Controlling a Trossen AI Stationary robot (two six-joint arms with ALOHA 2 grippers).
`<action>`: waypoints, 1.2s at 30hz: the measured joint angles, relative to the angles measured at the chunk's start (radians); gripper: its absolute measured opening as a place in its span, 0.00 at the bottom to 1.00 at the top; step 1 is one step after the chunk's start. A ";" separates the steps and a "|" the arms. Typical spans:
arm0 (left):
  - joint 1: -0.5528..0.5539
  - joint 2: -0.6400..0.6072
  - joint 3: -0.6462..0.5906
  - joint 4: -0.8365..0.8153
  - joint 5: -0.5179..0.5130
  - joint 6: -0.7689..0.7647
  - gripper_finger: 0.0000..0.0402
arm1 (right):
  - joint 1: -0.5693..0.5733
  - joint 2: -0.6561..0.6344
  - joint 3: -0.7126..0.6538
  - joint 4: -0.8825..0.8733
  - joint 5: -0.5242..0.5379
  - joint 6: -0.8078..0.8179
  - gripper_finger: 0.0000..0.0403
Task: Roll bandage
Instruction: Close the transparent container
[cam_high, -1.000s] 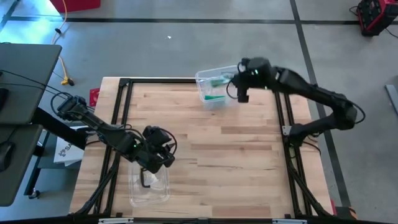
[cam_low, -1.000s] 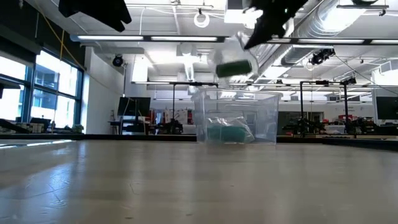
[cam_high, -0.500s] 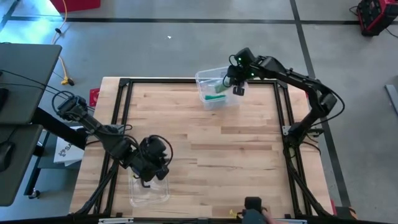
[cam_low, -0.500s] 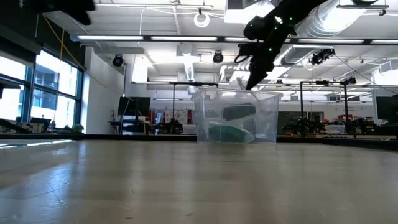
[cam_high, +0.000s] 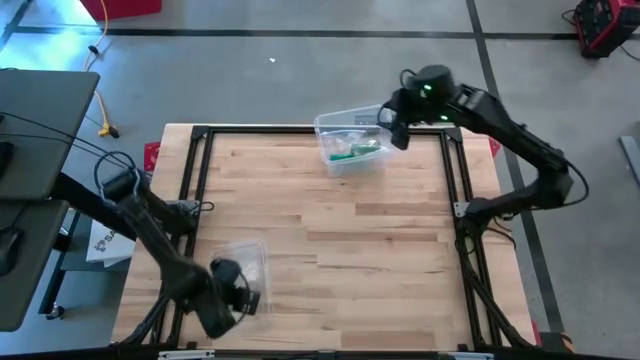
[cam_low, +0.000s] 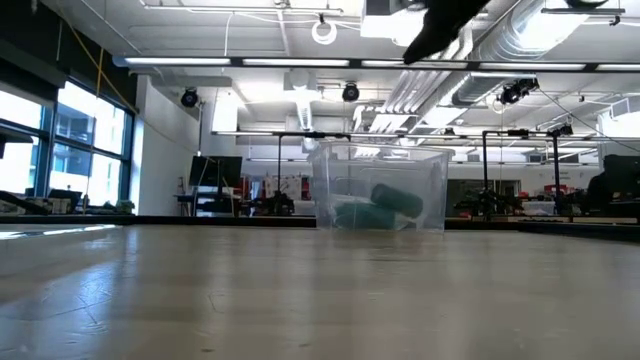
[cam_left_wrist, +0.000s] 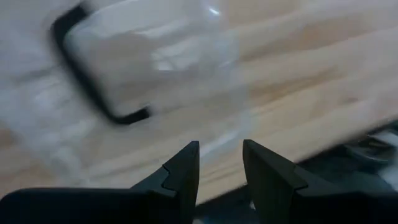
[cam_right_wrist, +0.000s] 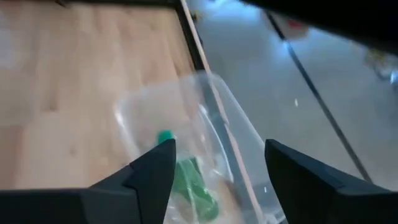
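A clear plastic bin (cam_high: 348, 140) stands at the table's far edge with green bandage rolls (cam_high: 352, 150) lying inside it; the low view shows one roll (cam_low: 397, 198) resting on another (cam_low: 358, 214). My right gripper (cam_high: 393, 127) hangs above the bin's right side, open and with nothing in it (cam_right_wrist: 221, 163). My left gripper (cam_high: 228, 300) is at the near left corner, above a second clear container (cam_high: 245, 265), pointing steeply down. Its fingers (cam_left_wrist: 186, 171) stand apart with nothing between them.
The second clear container (cam_left_wrist: 143, 74) holds a black curved strip (cam_left_wrist: 93, 84). A black metal frame (cam_high: 300, 129) borders the wooden tabletop. The table's middle (cam_high: 370, 240) is bare wood. The right arm (cam_low: 440, 25) shows at the top of the low view.
My right gripper has opened and let go of a green roll it held above the far bin; the roll has fallen in and lies on the other roll. The gripper has then risen and drawn back toward the right. My left gripper has swung toward the near left corner, sinking and rolling.
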 joint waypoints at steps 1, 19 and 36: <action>-0.018 0.028 0.001 -0.007 0.013 -0.042 0.29 | 0.015 -0.029 -0.006 0.000 -0.010 0.001 0.59; 0.401 0.331 0.022 0.233 -0.177 1.002 0.15 | 0.438 -0.277 -0.384 -0.023 -0.190 0.041 0.59; 0.499 0.203 -0.165 0.373 -0.357 1.035 0.05 | 0.600 0.337 -0.459 0.546 0.016 -0.250 0.59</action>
